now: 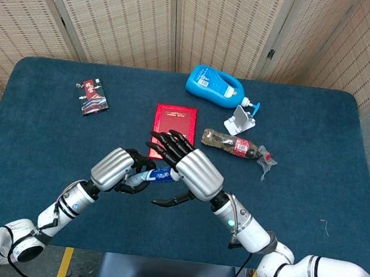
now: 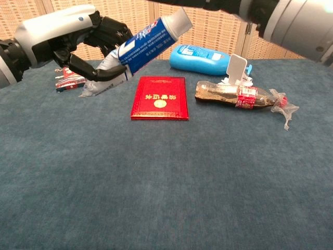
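Chest view: my left hand (image 2: 67, 39) is squeezing a soft crinkly toothpaste tube (image 2: 138, 47); my right hand (image 1: 191, 169) is hovering open beside it.

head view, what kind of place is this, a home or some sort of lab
Probably a lab or test room set up for robot handling: a table covered in blue cloth, woven folding screens closing it off behind, and unrelated items laid out, like a crushed bottle and red booklet.
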`<act>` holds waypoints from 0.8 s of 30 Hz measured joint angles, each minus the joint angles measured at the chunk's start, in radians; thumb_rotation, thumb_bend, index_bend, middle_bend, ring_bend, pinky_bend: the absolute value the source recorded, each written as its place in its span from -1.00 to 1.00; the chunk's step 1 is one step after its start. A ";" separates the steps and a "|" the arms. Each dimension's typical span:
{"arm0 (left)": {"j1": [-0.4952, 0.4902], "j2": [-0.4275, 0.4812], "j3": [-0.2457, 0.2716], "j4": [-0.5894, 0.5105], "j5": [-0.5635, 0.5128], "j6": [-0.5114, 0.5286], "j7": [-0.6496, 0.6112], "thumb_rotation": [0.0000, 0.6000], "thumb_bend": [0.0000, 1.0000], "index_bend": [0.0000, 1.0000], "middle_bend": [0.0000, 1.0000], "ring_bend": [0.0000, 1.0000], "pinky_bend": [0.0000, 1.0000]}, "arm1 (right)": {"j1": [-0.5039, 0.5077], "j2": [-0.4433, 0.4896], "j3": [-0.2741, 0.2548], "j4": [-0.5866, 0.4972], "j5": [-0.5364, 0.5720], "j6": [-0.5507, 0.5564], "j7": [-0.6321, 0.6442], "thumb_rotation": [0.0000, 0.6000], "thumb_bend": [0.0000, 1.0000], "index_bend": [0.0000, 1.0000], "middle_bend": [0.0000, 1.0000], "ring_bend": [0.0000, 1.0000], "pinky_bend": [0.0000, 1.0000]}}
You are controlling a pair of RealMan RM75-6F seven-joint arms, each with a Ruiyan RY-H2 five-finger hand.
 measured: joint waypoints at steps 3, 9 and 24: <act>0.001 -0.006 0.011 0.027 0.006 -0.004 0.011 1.00 0.17 0.52 0.69 0.51 0.00 | -0.022 0.033 -0.003 -0.011 -0.010 0.024 0.008 -0.57 -1.00 -1.00 -1.00 -1.00 -1.00; -0.003 -0.032 0.043 0.109 0.017 -0.040 0.121 1.00 0.16 0.41 0.68 0.44 -0.05 | -0.080 0.118 -0.015 -0.025 -0.030 0.079 0.024 -0.57 -1.00 -1.00 -1.00 -1.00 -1.00; -0.024 -0.133 0.059 0.210 -0.206 -0.250 0.431 1.00 -0.26 -0.47 0.04 -0.13 -0.33 | -0.186 0.228 -0.070 0.006 -0.041 0.126 0.072 -0.57 -1.00 -1.00 -1.00 -1.00 -1.00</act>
